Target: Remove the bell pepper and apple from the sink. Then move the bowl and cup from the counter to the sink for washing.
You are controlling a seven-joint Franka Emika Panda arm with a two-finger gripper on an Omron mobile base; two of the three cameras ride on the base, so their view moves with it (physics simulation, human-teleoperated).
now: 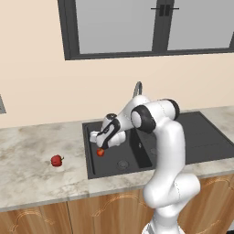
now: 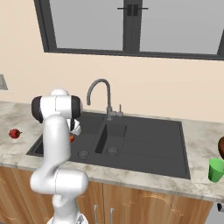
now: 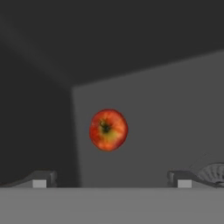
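1. The apple [image 3: 108,130] lies on the floor of the larger sink basin near a corner, orange-red with a yellowish patch, lying free with nothing touching it; in the left base view it [image 1: 100,152] sits just below the hand.
2. The gripper [image 3: 111,181] hangs directly above the apple with its jaws spread wide and nothing between them; from the left base it [image 1: 101,147] points down into the basin.
3. The sink [image 2: 148,144] is dark charcoal, with a curved grey faucet [image 2: 99,94] behind the divider.
4. The bell pepper [image 1: 57,160] rests on the tabletop [image 1: 32,169] left of the sink, well apart from the apple.
5. The cup [image 2: 215,169], bright green, stands on the tabletop right of the sink, beside the bowl [image 2: 221,148] at the picture's edge.
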